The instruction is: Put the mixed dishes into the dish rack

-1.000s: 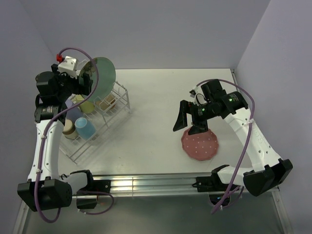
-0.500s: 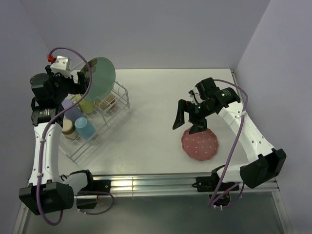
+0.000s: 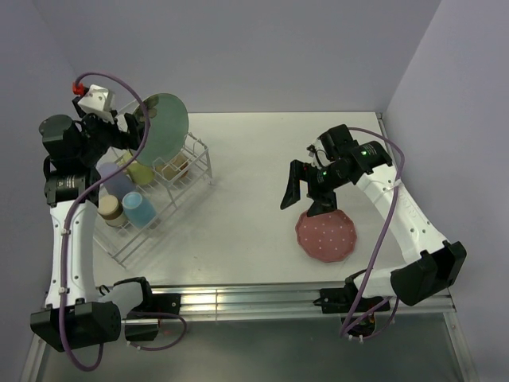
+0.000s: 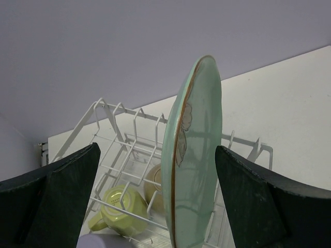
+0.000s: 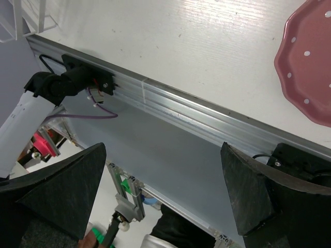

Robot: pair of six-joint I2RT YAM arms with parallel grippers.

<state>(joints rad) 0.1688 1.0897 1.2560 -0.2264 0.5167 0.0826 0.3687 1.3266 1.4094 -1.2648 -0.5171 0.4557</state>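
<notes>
Dish left to load: the pink white-dotted plate [image 3: 328,237] lies flat on the right half of the table [image 3: 254,151], well apart from the white wire-frame dish rack [image 3: 199,156] at the left.
Nearer arm: the right one. We see the right claw [image 3: 306,196] hanging high up by the plate's far-left rim.
Bearing: from that claw the plate lies toward the near right. In the wrist view only a slice shows in the upper right corner, outside the gap between the fingers.
Long axis: none. It is round and scalloped, so we judge the thin rim the only hold.
Right claw: spread wide, nothing in it.
Right arm pose: elbow bent, forearm reaching inward from the right edge, wrist tipped so the fingers look toward the metal rail [image 5: 170,103] at the near edge.
Left claw [image 4: 158,149]: spread wide either side of the mint-green flower plate [image 4: 194,155], which stands on edge in the rack. We see no contact.
Left arm pose: raised over the rack's far-left corner.
Coming move: we judge the right wrist must turn to bring the rim between the fingers.
</notes>
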